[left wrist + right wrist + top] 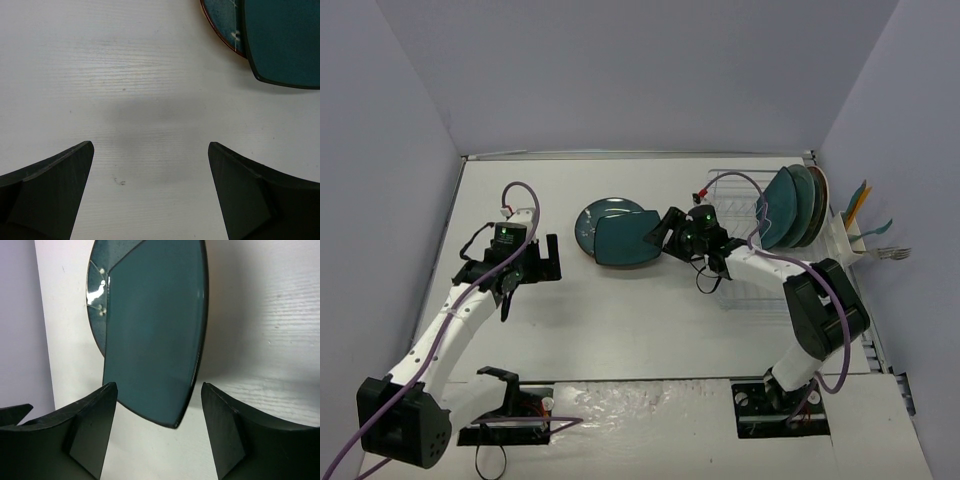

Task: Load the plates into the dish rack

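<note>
A dark teal squarish plate (pixel 623 241) lies on the table, overlapping a round glossy blue-teal plate (pixel 599 216). My right gripper (pixel 659 237) is at the squarish plate's right edge. In the right wrist view the gripper (pixel 159 407) is open, with a corner of the squarish plate (pixel 155 330) between its fingers and touching neither; the round plate (pixel 96 295) shows behind. The white wire dish rack (pixel 745 265) holds three plates (pixel 794 206) standing on edge. My left gripper (pixel 542 262) (pixel 150 150) is open over bare table, left of the squarish plate (pixel 285 40) and the round plate (pixel 221 20).
A side utensil holder (pixel 853 240) on the rack's right end holds teal and orange handled utensils and a fork (pixel 892 253). Grey walls close in the table on the left, back and right.
</note>
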Controlling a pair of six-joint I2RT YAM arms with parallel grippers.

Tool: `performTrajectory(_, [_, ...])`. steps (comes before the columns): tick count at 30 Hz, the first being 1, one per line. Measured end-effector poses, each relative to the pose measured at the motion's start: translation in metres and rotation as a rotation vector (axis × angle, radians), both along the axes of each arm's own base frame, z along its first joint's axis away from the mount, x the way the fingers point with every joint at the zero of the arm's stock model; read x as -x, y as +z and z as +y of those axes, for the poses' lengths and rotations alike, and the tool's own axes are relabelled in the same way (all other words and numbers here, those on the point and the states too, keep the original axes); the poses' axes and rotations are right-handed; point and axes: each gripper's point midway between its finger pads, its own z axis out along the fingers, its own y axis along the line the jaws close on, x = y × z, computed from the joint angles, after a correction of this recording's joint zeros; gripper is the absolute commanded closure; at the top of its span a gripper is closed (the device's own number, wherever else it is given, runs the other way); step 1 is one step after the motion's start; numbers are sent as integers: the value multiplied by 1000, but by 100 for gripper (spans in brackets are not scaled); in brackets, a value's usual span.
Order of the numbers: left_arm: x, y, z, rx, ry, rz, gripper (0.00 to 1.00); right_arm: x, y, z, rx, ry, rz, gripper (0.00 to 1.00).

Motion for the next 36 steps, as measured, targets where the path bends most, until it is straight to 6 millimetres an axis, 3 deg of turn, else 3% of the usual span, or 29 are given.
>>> performTrajectory(10, [0, 1, 1, -2, 3, -4, 3, -20, -24, 13, 14, 10, 38, 36])
performTrajectory(17, [1, 1, 1, -3, 4, -7, 3, -25, -34, 14, 9, 16, 48, 50])
performTrajectory(22, [2, 0, 2, -4, 4, -2, 3, -29, -44, 14, 0, 17, 56, 53])
performTrajectory(36, [3, -2, -3, 20, -1, 8, 3, -34, -40, 18, -36, 26, 33, 70])
